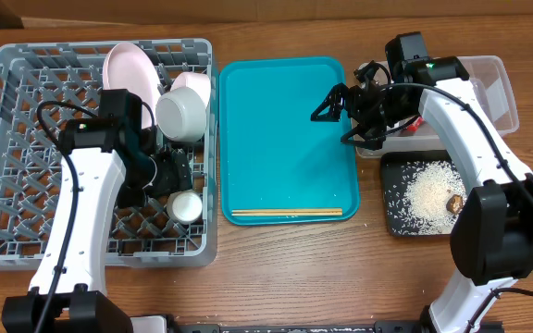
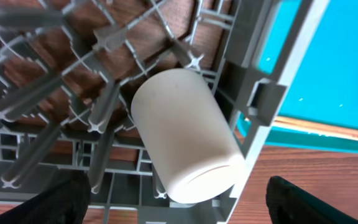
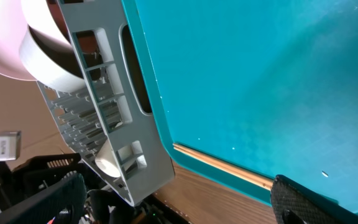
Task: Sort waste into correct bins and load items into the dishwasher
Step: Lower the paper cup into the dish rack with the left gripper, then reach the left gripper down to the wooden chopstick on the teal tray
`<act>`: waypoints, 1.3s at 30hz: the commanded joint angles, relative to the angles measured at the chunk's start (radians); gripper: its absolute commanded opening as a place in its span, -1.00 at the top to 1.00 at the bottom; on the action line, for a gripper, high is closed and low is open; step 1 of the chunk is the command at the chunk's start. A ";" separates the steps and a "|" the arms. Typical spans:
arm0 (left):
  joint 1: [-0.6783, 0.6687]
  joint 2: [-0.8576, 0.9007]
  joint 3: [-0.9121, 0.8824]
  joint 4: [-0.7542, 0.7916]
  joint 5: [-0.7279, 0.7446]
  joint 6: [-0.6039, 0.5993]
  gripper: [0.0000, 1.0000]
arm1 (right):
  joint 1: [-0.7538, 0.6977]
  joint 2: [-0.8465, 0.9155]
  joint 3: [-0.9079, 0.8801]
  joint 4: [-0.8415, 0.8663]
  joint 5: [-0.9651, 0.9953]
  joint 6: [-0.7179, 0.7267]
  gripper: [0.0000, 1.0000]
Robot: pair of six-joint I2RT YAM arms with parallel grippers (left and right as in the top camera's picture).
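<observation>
The grey dish rack [image 1: 26,139] at the left holds the large pink plate [image 1: 126,63], the pale bowl [image 1: 181,113] and the small white cup [image 1: 187,206]. My left gripper [image 1: 172,174] is open over the rack. In the left wrist view its fingers [image 2: 179,194] are spread wide on either side of the cup [image 2: 182,130], which stands upright on the rack's floor, untouched. Two chopsticks [image 1: 287,213] lie on the teal tray [image 1: 285,139]. My right gripper [image 1: 329,106] is open and empty above the tray's far right part. Rice [image 1: 428,190] and the brown lump [image 1: 454,201] lie in the black tray [image 1: 394,222].
The clear tub [image 1: 493,88] stands at the far right behind the black tray, with a bit of red [image 1: 416,123] showing under my right arm. The right wrist view shows the teal tray [image 3: 260,74], the chopsticks [image 3: 222,163] and the rack's wall [image 3: 114,112].
</observation>
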 commanded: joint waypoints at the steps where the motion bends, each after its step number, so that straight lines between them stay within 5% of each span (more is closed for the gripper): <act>1: 0.000 -0.003 0.147 -0.049 0.050 0.023 -0.77 | 0.003 -0.020 0.008 -0.007 0.014 -0.014 -0.93; 7: -0.118 -0.003 0.363 -0.114 0.118 0.113 -0.72 | -0.029 -0.020 0.008 -0.067 0.158 -0.016 -1.00; 14: -0.388 0.021 0.340 0.006 0.022 0.145 -0.81 | -0.101 -0.063 0.026 -0.172 0.227 -0.034 -1.00; 22: -0.516 0.190 0.293 0.079 -0.042 0.130 -0.76 | -0.109 -0.310 0.069 -0.222 0.376 -0.003 -1.00; 28: -0.535 0.342 0.293 0.078 -0.040 0.145 -0.71 | -0.153 -0.528 0.069 -0.272 0.678 0.102 -1.00; 39: -0.611 0.513 0.293 0.078 -0.037 0.465 -0.73 | -0.161 -0.629 0.069 -0.278 0.726 0.101 -1.00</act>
